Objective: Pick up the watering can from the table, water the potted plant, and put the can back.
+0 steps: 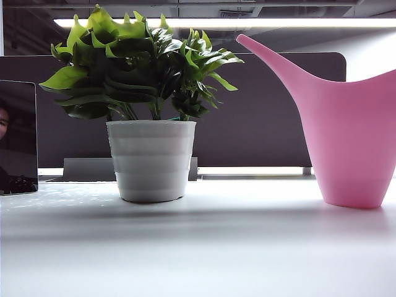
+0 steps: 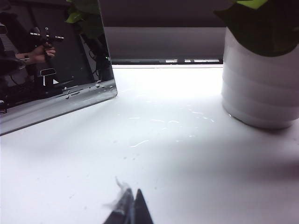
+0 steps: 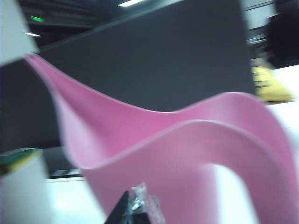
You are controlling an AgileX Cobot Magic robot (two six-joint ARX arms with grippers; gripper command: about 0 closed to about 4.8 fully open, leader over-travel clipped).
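The pink watering can (image 1: 352, 142) stands upright on the white table (image 1: 198, 247) at the right of the exterior view, its spout pointing toward the potted plant (image 1: 136, 62) in its white ribbed pot (image 1: 151, 161). Neither gripper shows in that view. My right gripper (image 3: 133, 203) is shut, with its tips together just in front of the can's body (image 3: 187, 154) and nothing visibly between them; the picture is blurred. My left gripper (image 2: 131, 200) is shut and empty low over the table (image 2: 187, 154), with the pot (image 2: 259, 88) some way off to one side.
A dark reflective panel (image 1: 17, 136) stands at the table's far left, also close to my left gripper (image 2: 51, 60). A dark partition (image 1: 266, 111) runs behind the table. A yellow object (image 3: 268, 81) lies beyond the can.
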